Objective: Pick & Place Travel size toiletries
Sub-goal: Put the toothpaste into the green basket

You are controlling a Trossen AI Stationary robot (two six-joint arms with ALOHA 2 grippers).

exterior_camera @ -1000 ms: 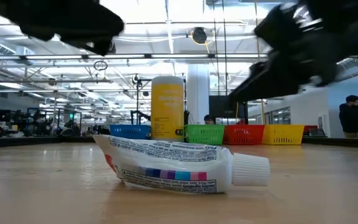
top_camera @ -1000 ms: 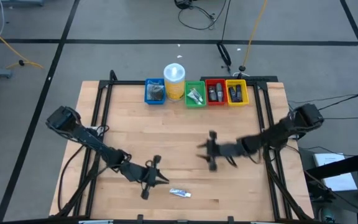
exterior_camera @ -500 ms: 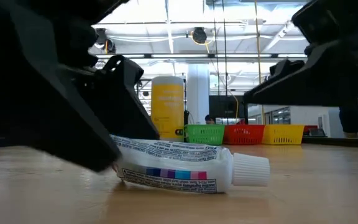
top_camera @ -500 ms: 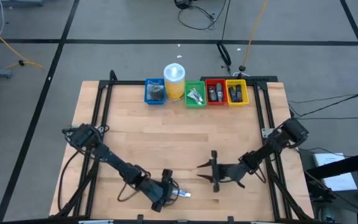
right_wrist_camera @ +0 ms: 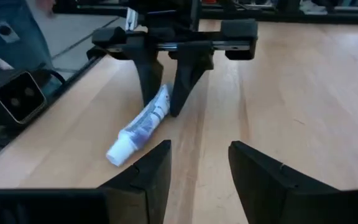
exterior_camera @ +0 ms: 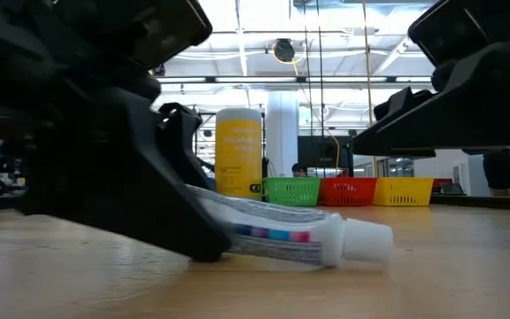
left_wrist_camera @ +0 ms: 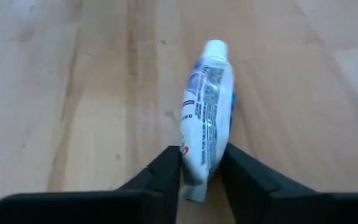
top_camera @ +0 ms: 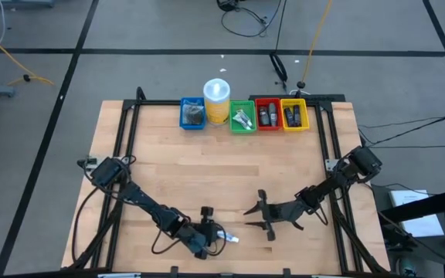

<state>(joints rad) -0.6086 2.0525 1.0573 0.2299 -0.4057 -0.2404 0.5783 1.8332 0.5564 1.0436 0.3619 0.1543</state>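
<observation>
While the toothpaste tube (left_wrist_camera: 205, 112) lies flat on the surface, far from the green bin (top_camera: 242, 118), the left claw (left_wrist_camera: 201, 171) pinches its crimped end. Next comes lifting. The right claw (right_wrist_camera: 199, 171) waits beside it, open and empty.

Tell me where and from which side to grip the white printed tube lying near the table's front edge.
Grip the flat crimped tail half of the small white printed tube, coming down from above with fingers across its narrow width, away from the round white cap. The tube lies flat on the wooden table. The left claw already straddles the tail this way; the right claw hovers open nearby.
</observation>
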